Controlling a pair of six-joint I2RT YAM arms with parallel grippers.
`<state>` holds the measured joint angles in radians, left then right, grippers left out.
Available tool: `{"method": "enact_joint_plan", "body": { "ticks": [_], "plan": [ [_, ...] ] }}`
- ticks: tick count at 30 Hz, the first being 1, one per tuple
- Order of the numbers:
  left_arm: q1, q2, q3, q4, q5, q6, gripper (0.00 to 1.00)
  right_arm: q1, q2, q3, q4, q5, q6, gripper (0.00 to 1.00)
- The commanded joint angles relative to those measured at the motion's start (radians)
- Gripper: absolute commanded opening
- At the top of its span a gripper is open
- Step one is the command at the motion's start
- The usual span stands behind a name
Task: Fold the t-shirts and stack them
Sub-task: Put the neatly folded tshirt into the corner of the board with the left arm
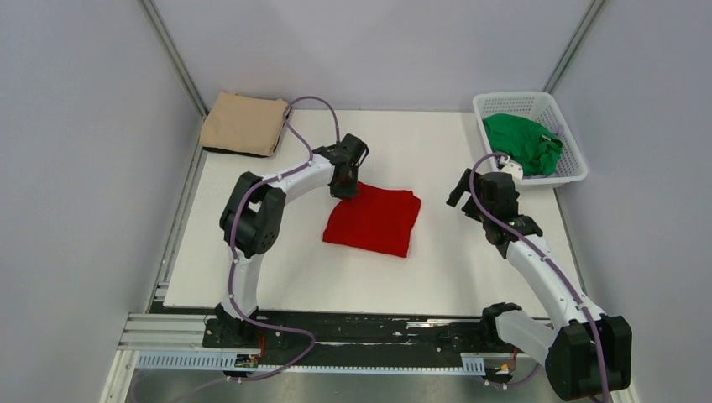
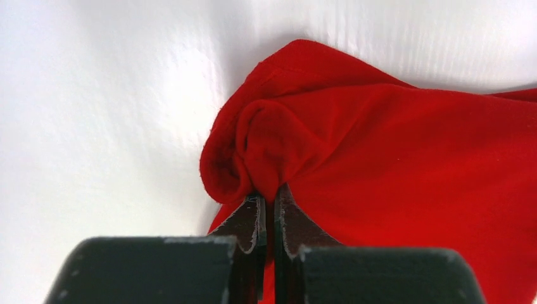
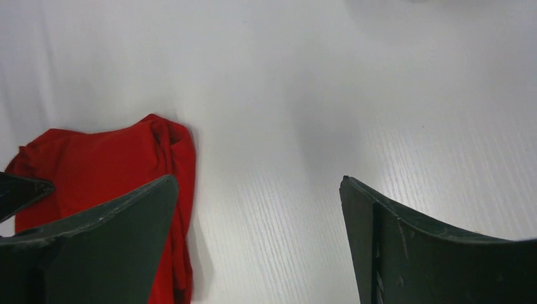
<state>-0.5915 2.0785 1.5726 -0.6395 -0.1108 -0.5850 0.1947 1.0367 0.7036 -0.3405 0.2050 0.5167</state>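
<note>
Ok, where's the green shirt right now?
Top view: the green t-shirt lies bunched inside the white basket at the far right, just beyond the right gripper.

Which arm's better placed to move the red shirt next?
Left. The left gripper is shut on the red shirt, at the corner nearest the tan shirt; the right gripper hangs open over bare table, holding nothing.

Table (image 1: pixel 277 269): centre t-shirt (image 1: pixel 378 222) at middle; folded t-shirt (image 1: pixel 243 122) at 10 o'clock, far corner; basket (image 1: pixel 512 96) at 2 o'clock, third t-shirt (image 1: pixel 522 138) lying in it
</note>
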Motion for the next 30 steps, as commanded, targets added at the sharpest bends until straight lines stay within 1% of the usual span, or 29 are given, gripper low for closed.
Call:
{"method": "enact_joint_plan", "body": {
  "ticks": [1,2,3,4,6,7,8,9,10,13,14,15,16,17,18,19,23,30],
  "plan": [
    [0.012,-0.042,0.088,0.002,-0.271,0.226,0.0,-0.003,0.003,0.0,0.016,0.057,-0.026,1.0],
    [0.016,-0.045,0.113,0.0,-0.365,0.275,0.0,-0.003,0.009,0.0,0.016,0.065,-0.03,1.0],
    [0.019,-0.045,0.126,-0.005,-0.416,0.299,0.0,-0.003,0.015,0.002,0.015,0.073,-0.03,1.0],
    [0.028,-0.044,0.149,-0.004,-0.497,0.347,0.0,-0.003,0.023,0.002,0.016,0.081,-0.03,1.0],
    [0.051,-0.045,0.173,0.018,-0.574,0.421,0.0,-0.003,0.039,0.006,0.015,0.094,-0.032,1.0],
    [0.072,-0.047,0.179,0.045,-0.588,0.446,0.0,-0.002,0.048,0.008,0.015,0.1,-0.033,1.0],
    [0.083,-0.049,0.187,0.06,-0.607,0.512,0.0,-0.002,0.056,0.012,0.015,0.107,-0.035,1.0],
    [0.106,-0.052,0.189,0.107,-0.615,0.54,0.0,-0.003,0.065,0.015,0.015,0.114,-0.036,1.0],
    [0.117,-0.053,0.19,0.136,-0.623,0.607,0.0,-0.003,0.074,0.016,0.016,0.121,-0.037,1.0],
    [0.168,-0.06,0.192,0.278,-0.646,0.742,0.0,-0.003,0.104,0.025,0.014,0.143,-0.046,1.0],
    [0.179,-0.06,0.194,0.31,-0.653,0.811,0.0,-0.003,0.113,0.029,0.015,0.149,-0.049,1.0],
    [0.199,-0.059,0.195,0.374,-0.654,0.844,0.0,-0.002,0.123,0.032,0.015,0.156,-0.051,1.0],
    [0.208,-0.057,0.2,0.432,-0.658,0.909,0.0,-0.002,0.133,0.035,0.015,0.161,-0.053,1.0],
    [0.227,-0.05,0.205,0.459,-0.661,0.969,0.0,-0.003,0.143,0.039,0.014,0.168,-0.057,1.0],
    [0.236,-0.045,0.224,0.499,-0.662,0.996,0.0,-0.002,0.154,0.042,0.011,0.174,-0.059,1.0],
    [0.255,-0.029,0.254,0.512,-0.663,1.042,0.0,-0.002,0.164,0.047,0.01,0.18,-0.061,1.0],
    [0.309,0.028,0.365,0.529,-0.66,1.123,0.0,-0.003,0.209,0.058,0.001,0.195,-0.064,1.0],
    [0.363,0.066,0.448,0.582,-0.624,1.216,0.0,-0.003,0.278,0.098,-0.01,0.217,-0.073,1.0]
  ]
}}
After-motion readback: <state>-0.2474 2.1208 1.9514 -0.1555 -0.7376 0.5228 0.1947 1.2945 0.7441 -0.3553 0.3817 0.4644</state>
